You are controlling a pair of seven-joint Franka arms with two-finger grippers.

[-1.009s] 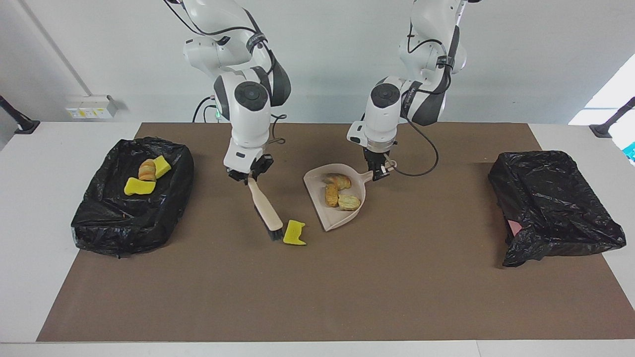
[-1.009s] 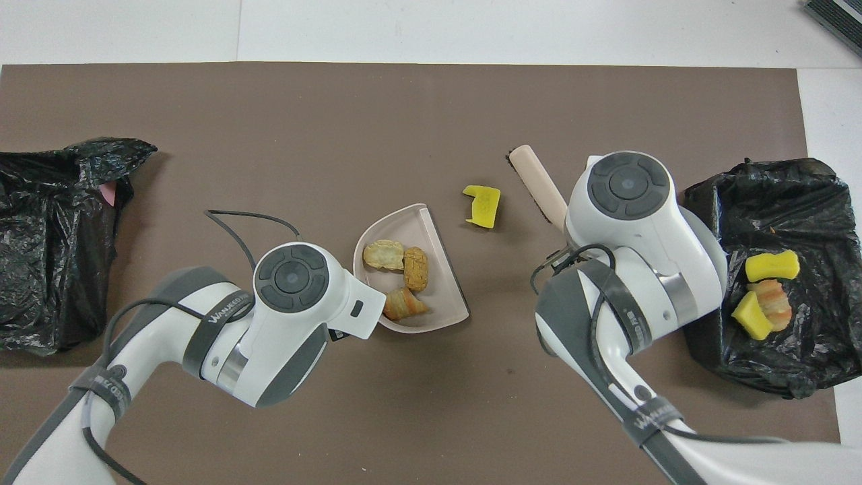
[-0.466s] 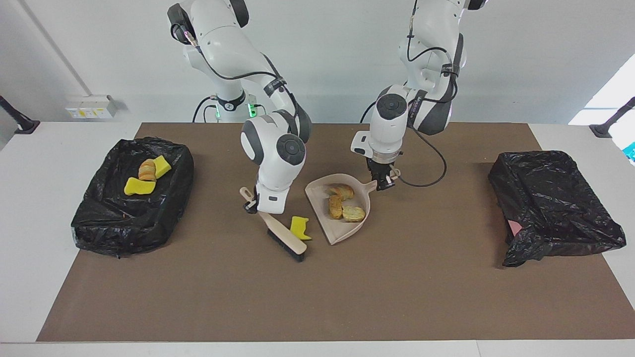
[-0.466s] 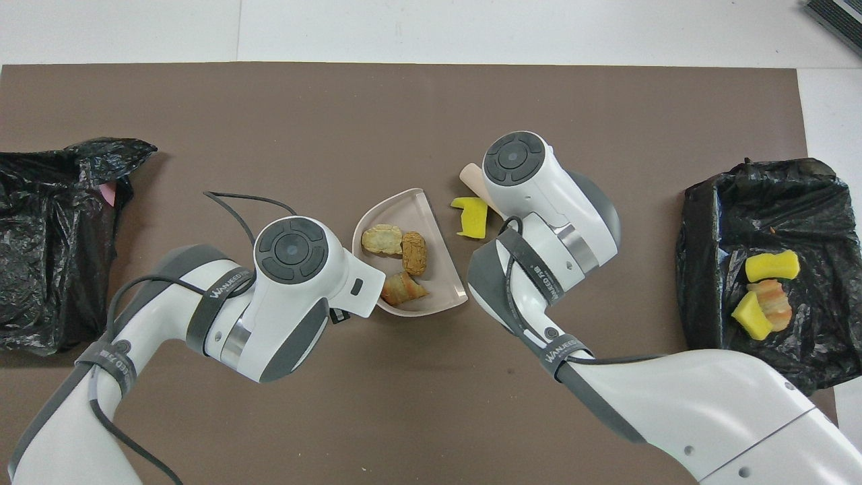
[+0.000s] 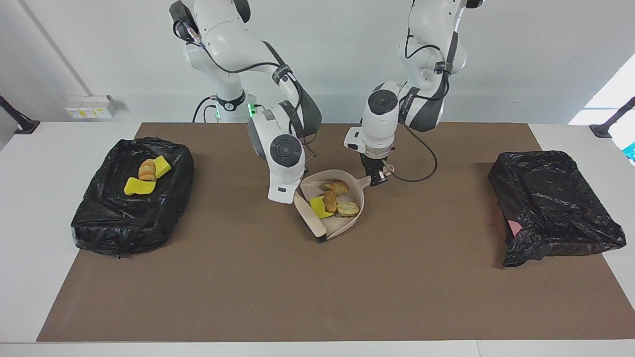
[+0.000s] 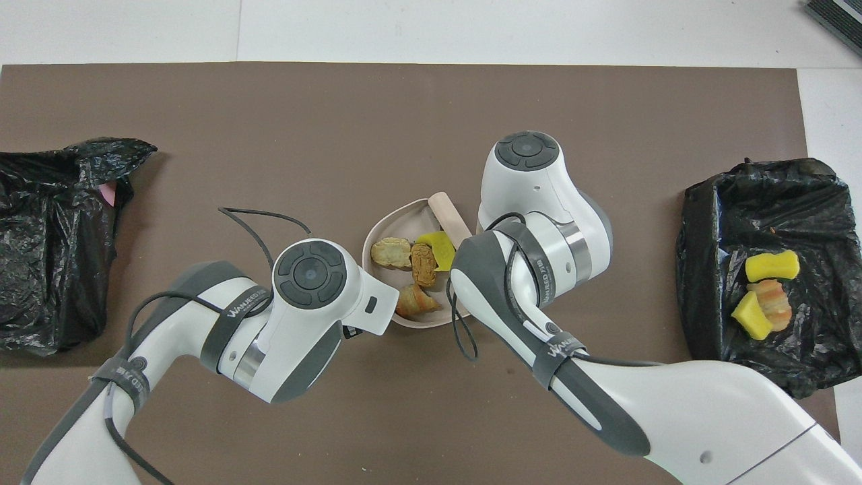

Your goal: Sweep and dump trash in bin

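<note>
Swept along by the brush [image 5: 311,221], the last loose yellow wedge [image 5: 320,207] has gone from the brown mat [image 5: 347,287] into the dustpan [image 5: 353,184], where it now lies touching the middle one of three tan bread-like lumps [image 5: 339,197]. That trash sits just beside the right hand [image 5: 296,197], which is pressed together on the brush handle and mostly hidden under its own wrist; the brush slants across the pan's open mouth. Bent low over the middle of the desk [image 5: 44,163], the right arm has its wrist tipped toward the pan. At the pan's handle, nearer the robots, the left hand [image 5: 378,178] points straight down, pinching that handle. Three more pieces [image 5: 146,176] lie in the black-lined bin [image 5: 106,218] at the right arm's end; another black bag [image 5: 550,208] sits at the left arm's end
</note>
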